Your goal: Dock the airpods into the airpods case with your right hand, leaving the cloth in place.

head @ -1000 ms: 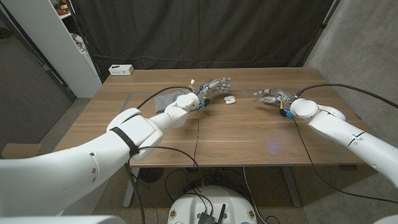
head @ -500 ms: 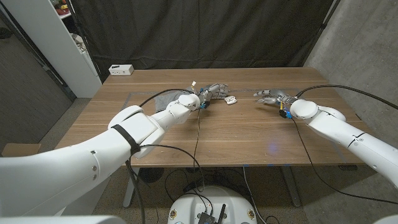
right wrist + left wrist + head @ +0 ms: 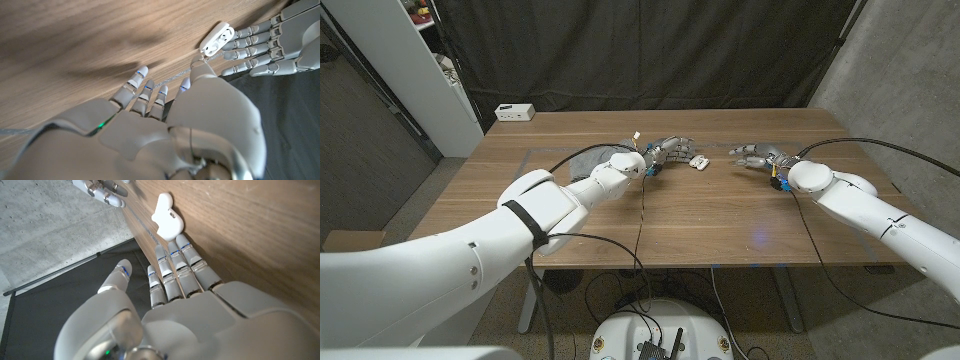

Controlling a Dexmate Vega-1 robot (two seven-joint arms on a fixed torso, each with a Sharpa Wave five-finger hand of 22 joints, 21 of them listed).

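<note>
The white airpods case [image 3: 699, 161] lies on the wooden table [image 3: 720, 215] between my two hands, its lid open [image 3: 218, 40]. I cannot make out separate earbuds. My left hand [image 3: 668, 153] has its fingers stretched out, and the fingertips [image 3: 175, 242] touch the side of the case [image 3: 167, 217]. My right hand [image 3: 755, 155] hovers open a short way to the right of the case, fingers [image 3: 145, 87] spread and pointing at it, not touching. A grey cloth [image 3: 582, 158] lies under my left forearm.
A small white box [image 3: 514, 112] sits at the table's back left corner. A white cabinet [image 3: 415, 70] stands beyond the left edge. A thin cable [image 3: 642, 215] hangs from my left wrist across the table's middle to its front edge.
My left hand has slid right with straightened fingers against the case, and the case has shifted a little toward my right hand. The right hand has hardly moved.
</note>
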